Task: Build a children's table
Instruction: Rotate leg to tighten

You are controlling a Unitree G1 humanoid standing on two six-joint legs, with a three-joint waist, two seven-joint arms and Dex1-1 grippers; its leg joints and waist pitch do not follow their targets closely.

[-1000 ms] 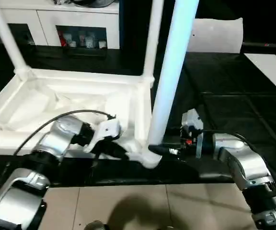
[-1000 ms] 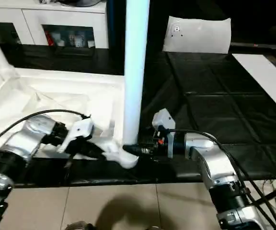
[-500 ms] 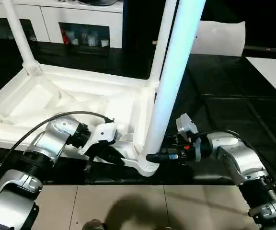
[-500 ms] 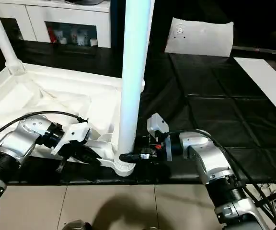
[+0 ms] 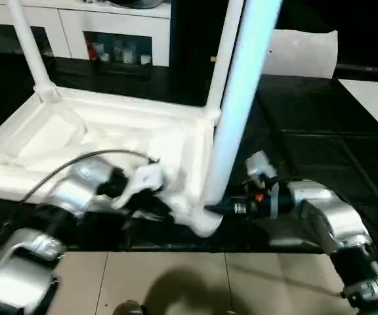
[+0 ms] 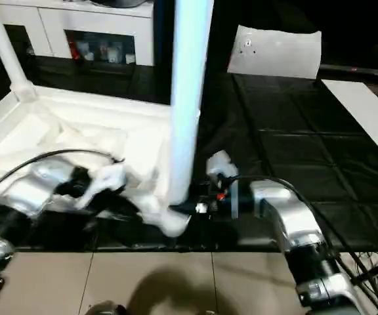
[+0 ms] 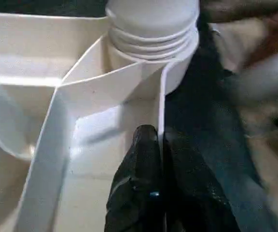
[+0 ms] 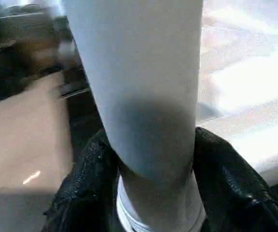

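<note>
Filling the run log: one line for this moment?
left hand: shut on table top wall | right hand: gripping near-corner leg | leg upright in socket

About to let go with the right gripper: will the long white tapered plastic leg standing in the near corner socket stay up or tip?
Probably stays: the long white tapered plastic leg looks seated in the round corner socket. It appears stiff and hollow, likely light. Being tall, it may wobble, so ease the right gripper off slowly.

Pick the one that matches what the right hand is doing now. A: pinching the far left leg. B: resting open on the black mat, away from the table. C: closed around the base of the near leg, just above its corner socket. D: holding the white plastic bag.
C: the right hand has a black finger on either side of the near leg, just above the corner socket.
</note>
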